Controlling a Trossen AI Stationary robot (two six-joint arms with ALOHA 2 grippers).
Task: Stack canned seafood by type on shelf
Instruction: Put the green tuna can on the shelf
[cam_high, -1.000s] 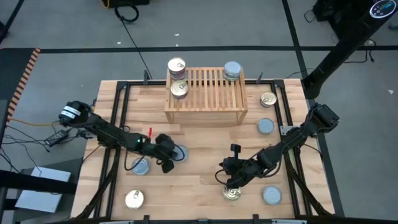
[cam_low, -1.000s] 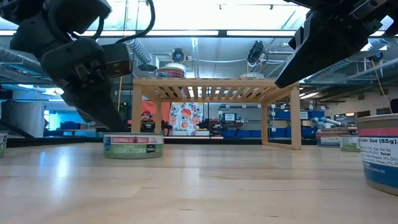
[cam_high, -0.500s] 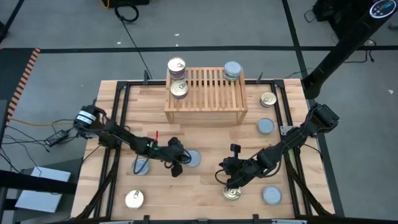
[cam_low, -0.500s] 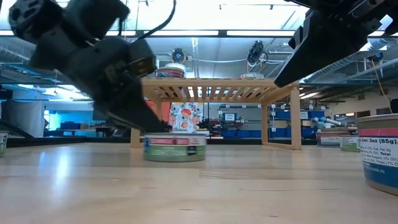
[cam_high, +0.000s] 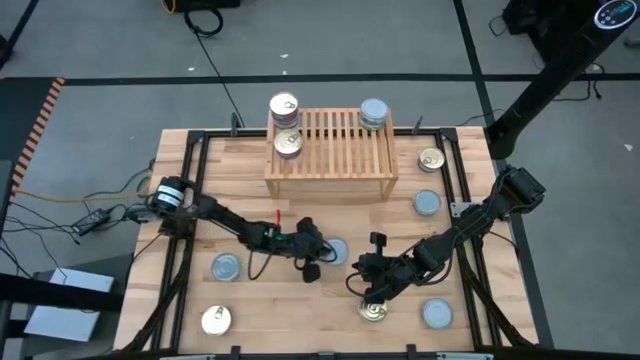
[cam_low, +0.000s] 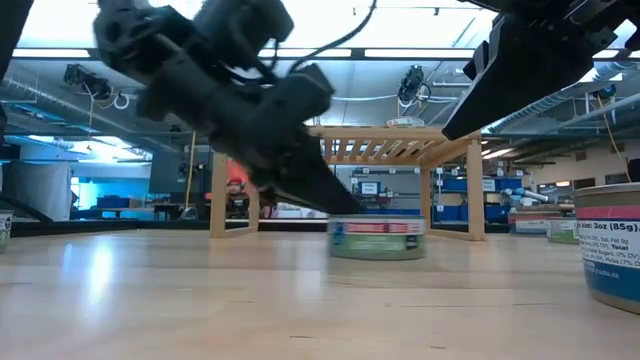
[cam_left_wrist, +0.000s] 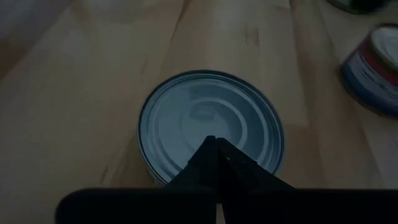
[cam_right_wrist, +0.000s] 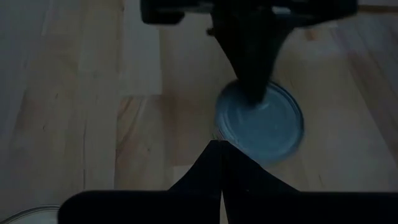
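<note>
A blue-grey silver-topped tin stands upright on the plank table, near its middle. My left gripper, shut, reaches it from the table's left; the left wrist view shows the fingertips over its top. My right gripper is shut and hangs just right of that tin, above a gold-topped tin, touching nothing. The wooden shelf at the far side carries gold-topped tins on its left part and a silver-topped stack on its right. My left gripper presses its shut fingertips on the top of the silver-topped tin, near the rim on the table's left side. The fingers slant down from the left and above. The tin stays flat on the table on its base.
Loose tins lie about: silver-topped and gold-topped near left, silver-topped near right, gold-topped and silver-topped right of the shelf. A large tin fills the low view's right edge.
My left gripper has swept toward the table's right, staying shut, and the silver-topped tin under its fingertips has slid along the table from left of centre to the middle, close to my right gripper. The tin has stayed upright.
</note>
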